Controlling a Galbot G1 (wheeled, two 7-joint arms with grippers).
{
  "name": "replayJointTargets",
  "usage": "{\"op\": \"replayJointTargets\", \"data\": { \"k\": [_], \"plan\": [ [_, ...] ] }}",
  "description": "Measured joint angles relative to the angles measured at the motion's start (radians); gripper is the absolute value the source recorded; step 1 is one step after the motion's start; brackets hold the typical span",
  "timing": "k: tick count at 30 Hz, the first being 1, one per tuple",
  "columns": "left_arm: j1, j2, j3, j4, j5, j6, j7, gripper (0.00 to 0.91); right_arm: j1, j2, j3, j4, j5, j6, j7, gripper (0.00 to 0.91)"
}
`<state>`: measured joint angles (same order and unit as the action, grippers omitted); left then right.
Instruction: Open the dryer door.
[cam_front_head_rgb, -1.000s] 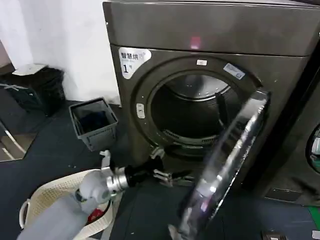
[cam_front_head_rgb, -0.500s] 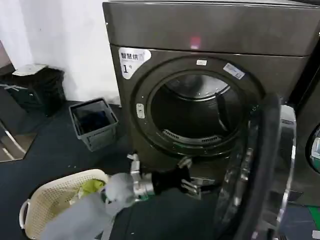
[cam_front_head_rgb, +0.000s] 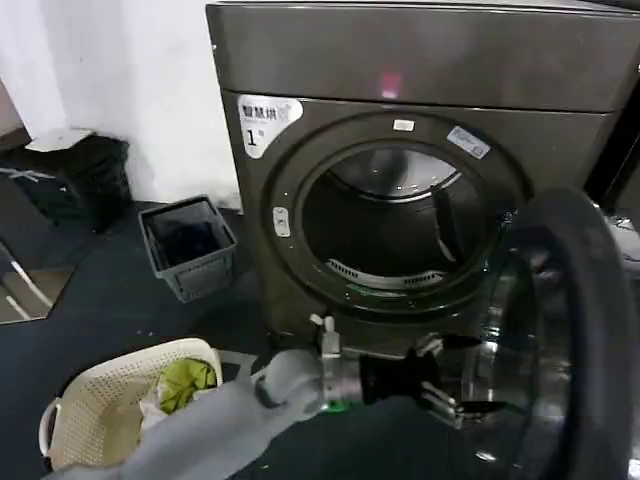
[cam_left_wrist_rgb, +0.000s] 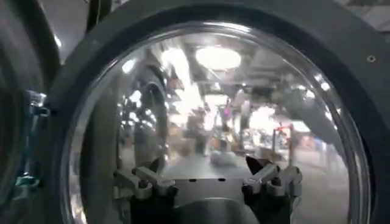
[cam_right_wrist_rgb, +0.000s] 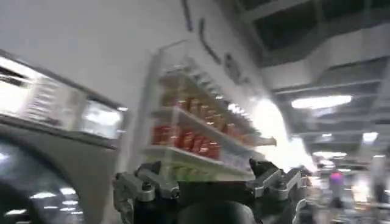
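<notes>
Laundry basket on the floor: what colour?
Cream-white laundry basket, clearest in the head view.

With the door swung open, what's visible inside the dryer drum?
Inside the dryer the drum looks empty: bare metal wall, a dark lifter rib and a perforated lower lip. The dryer door, pushed by the open left gripper, covers the opening's lower right edge.

You have one dryer (cam_front_head_rgb: 400, 150), one dryer door (cam_front_head_rgb: 560, 340), two baskets: one dark crate (cam_front_head_rgb: 188, 245), one cream laundry basket (cam_front_head_rgb: 110, 400). One black bin (cam_front_head_rgb: 75, 180). Two grippers: left gripper (cam_front_head_rgb: 462, 378), right gripper (cam_right_wrist_rgb: 207, 182).
</notes>
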<state>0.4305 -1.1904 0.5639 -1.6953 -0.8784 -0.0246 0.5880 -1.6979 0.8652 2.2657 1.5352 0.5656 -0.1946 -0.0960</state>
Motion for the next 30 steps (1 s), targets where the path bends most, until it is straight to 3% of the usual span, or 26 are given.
{"op": "replayJointTargets", "data": {
  "k": [5, 17, 30],
  "plan": [
    [-0.035, -0.079, 0.035, 0.058, 0.041, -0.015, -0.008, 0.907, -0.027, -0.021, 0.055, -0.033, -0.002, -0.035, 0.029, 0.907],
    [-0.071, -0.3, 0.083, 0.243, 0.093, -0.039, -0.023, 0.907, -0.068, -0.019, 0.135, -0.026, 0.006, -0.036, 0.013, 0.907],
    [-0.107, -0.419, 0.087, 0.367, 0.133, -0.049, -0.078, 0.907, -0.091, -0.008, 0.166, -0.007, 0.028, -0.039, 0.003, 0.907]
  ]
}}
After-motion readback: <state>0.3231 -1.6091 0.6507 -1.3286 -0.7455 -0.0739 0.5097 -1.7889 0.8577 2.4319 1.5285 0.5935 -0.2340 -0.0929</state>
